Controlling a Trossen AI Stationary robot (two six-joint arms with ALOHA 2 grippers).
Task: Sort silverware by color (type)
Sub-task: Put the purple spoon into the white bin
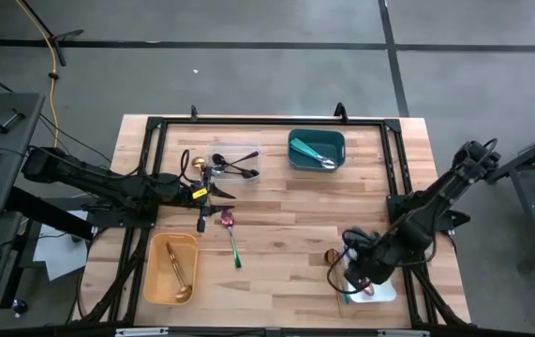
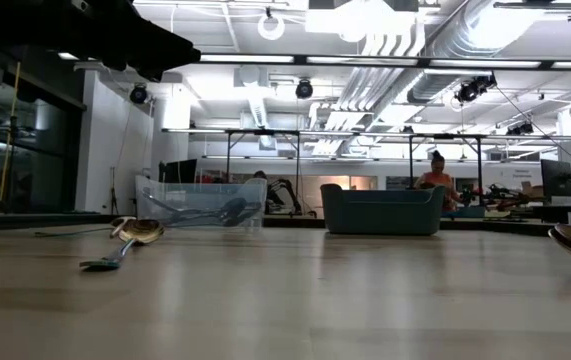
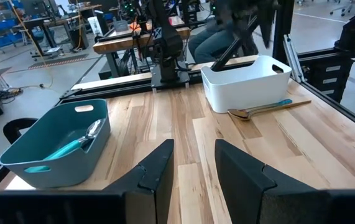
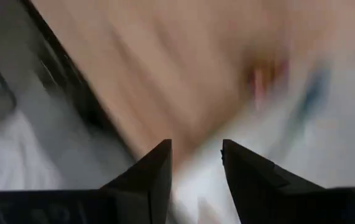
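My left gripper (image 1: 213,195) (image 3: 194,163) hangs open above the table's left middle, with nothing between its fingers. Just near of it a spoon with a pink-purple head and green handle (image 1: 230,234) lies flat on the wood. My right gripper (image 1: 356,276) (image 4: 196,155) is open over the white container (image 1: 379,290) at the near right; that wrist view is blurred. Another spoon (image 3: 264,110) lies on the table beside the white container (image 3: 245,81). Black spoons sit in the clear container (image 1: 234,161), a teal-handled spoon (image 3: 78,142) in the teal container (image 1: 317,150), and gold spoons in the orange container (image 1: 171,269).
A black frame runs around the table's edges (image 1: 267,122). Bare wood lies between the four containers in the table's middle (image 1: 295,215). In the low view the loose spoon (image 2: 125,240) lies in front of the clear container (image 2: 200,205). A person sits far behind the table (image 2: 435,175).
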